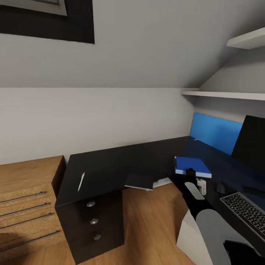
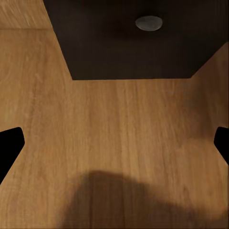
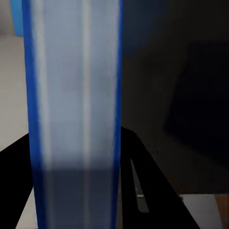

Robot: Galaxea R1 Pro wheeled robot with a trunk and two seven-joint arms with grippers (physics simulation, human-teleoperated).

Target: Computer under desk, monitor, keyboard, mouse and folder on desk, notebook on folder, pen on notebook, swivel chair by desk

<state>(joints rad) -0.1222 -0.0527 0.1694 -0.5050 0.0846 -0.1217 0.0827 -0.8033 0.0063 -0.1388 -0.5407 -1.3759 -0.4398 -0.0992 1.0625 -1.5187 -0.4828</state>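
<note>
Folder (image 1: 193,166), blue, is grasped by its near edge in the right pincer (image 1: 190,173) and carried roughly level above the dark tabletop (image 1: 110,165), ahead of the keyboard (image 1: 246,211). In the right wrist view the folder (image 3: 74,114) is seen edge-on between the two black fingers (image 3: 143,181), which are clenched on it.

A slip is judged the main risk: only the edge is held, so the far end could sag or pivot out if the arm is swung quickly. A second risk is judged to lie below the pincer, where the mouse (image 1: 221,188) and a small white object (image 1: 201,185) could be struck or covered if the folder is lowered without care. The spot asked for is beside the mouse, so a crowded landing is likely.

The notebook (image 1: 140,181) lies to the left of the right pincer, overhanging the tabletop edge; a nudge could send it to the floor. The pen (image 1: 81,182) lies well beyond it, farther left. The monitor (image 1: 251,143) stands to the right of the pincer.

The left pincer (image 2: 114,143) is released, its tips wide apart above the wooden floor (image 2: 114,124), near a drawer knob (image 2: 148,22).
</note>
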